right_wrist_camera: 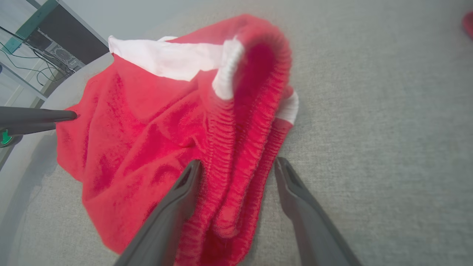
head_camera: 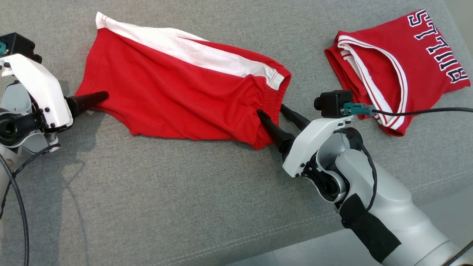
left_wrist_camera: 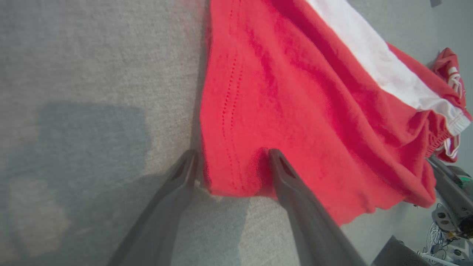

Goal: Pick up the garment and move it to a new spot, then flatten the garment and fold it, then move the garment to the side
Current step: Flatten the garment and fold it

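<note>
The garment (head_camera: pixel 177 85) is a pair of red shorts with a white side stripe, lying spread across the grey cushion (head_camera: pixel 147 192). My left gripper (head_camera: pixel 101 98) is open at its left hem corner. In the left wrist view the hem (left_wrist_camera: pixel 229 122) lies between the spread fingers (left_wrist_camera: pixel 292 184), not pinched. My right gripper (head_camera: pixel 271 110) is open at the elastic waistband on the right. In the right wrist view the bunched waistband (right_wrist_camera: pixel 240 122) sits between the two parted fingers (right_wrist_camera: pixel 173 207). The left gripper's finger (right_wrist_camera: pixel 55 116) also shows there, at the far corner.
A second red garment, a folded jersey (head_camera: pixel 399 62) with white trim and lettering, lies at the upper right, close to my right wrist. The cushion's front edge (head_camera: pixel 295 236) runs diagonally at the lower right, with pale floor (head_camera: pixel 436 214) beyond.
</note>
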